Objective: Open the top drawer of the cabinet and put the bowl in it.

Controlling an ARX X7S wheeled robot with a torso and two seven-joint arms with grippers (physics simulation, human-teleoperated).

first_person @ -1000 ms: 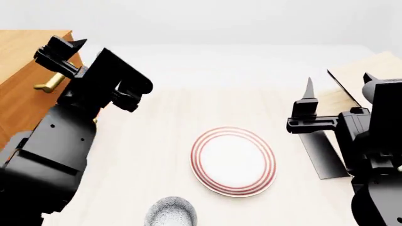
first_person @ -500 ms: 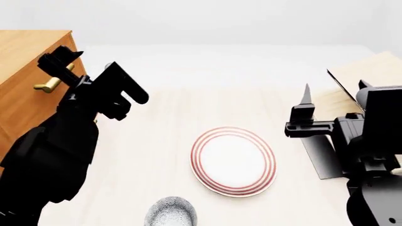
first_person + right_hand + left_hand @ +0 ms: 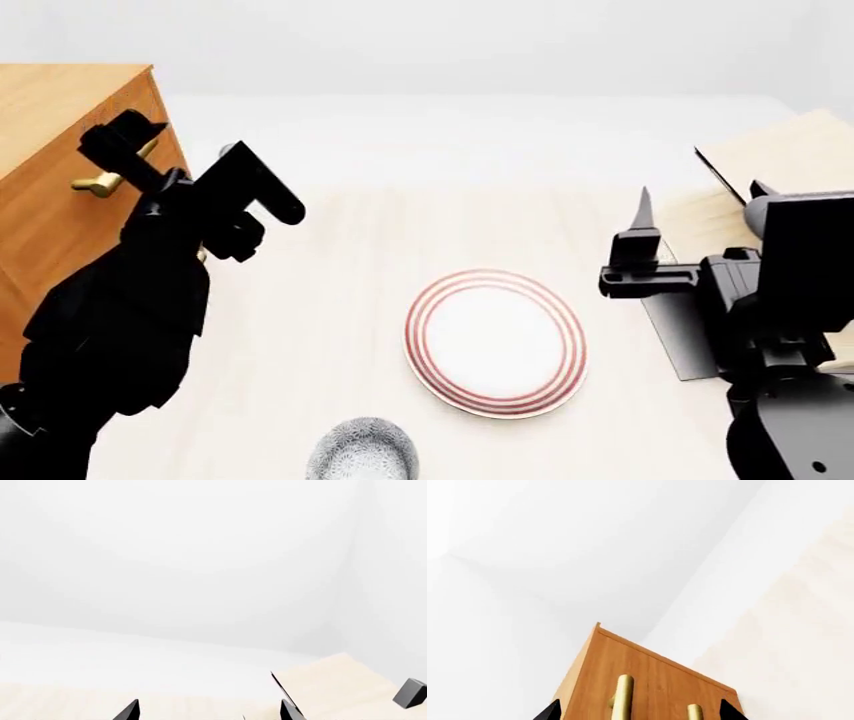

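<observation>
The bowl (image 3: 363, 452) sits at the near edge of the table (image 3: 347, 300), well behind both claws and untouched. Beyond it, between the two arms, lies the red-ringed plate (image 3: 497, 341). The right gripper (image 3: 643, 235) hangs above the table with nothing in it; its jaws are spread, as the right wrist view shows. The left gripper (image 3: 187, 160) is released too, fingers parted, one fingertip (image 3: 118, 135) just in front of the brass handle (image 3: 104, 181) of the top drawer (image 3: 60, 215) on the cabinet (image 3: 60, 110), the nearest thing ahead of it.
</observation>
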